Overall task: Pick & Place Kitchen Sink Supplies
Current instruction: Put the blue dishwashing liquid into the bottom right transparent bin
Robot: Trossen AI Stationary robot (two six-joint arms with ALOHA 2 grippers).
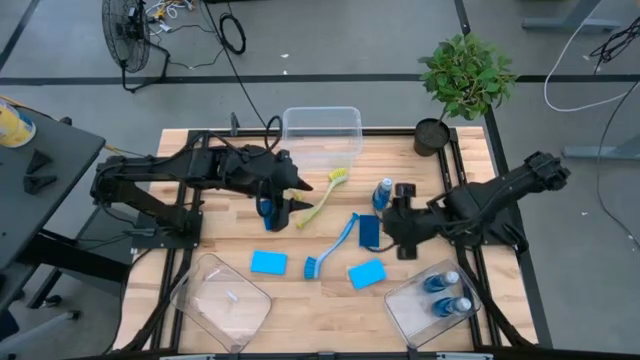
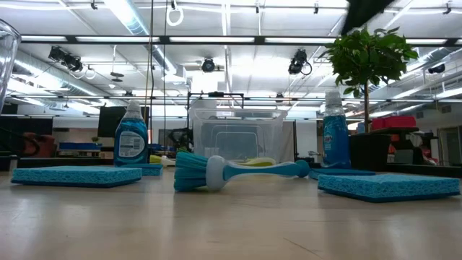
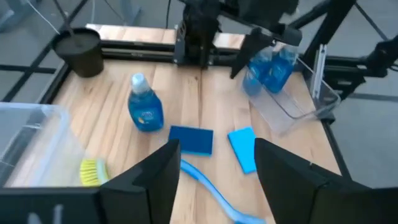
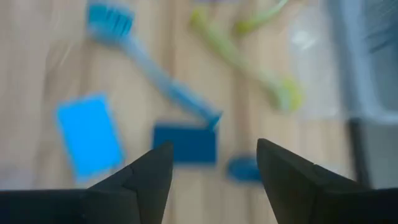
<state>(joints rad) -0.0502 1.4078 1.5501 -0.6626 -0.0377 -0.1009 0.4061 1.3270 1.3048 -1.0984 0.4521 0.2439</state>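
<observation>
Landmark: the blue brush (image 1: 333, 246), lying diagonally mid-table, head toward the front edge.
Dark sponge (image 1: 368, 231): touching the brush handle's tip on the right; likely soft and light, best pinched across its short sides.
Soap bottle (image 1: 383, 193): upright, just beyond the brush tip; probably slick and tippy, so take it at the body.
Right gripper (image 1: 404, 240): right of the brush beside the dark sponge, jaws open, empty.
Left gripper (image 1: 285, 205): left of the brush, jaws open, empty.
Room: yellow-green brush (image 1: 322, 197) crowds the far side; bare wood lies nearer the front.
</observation>
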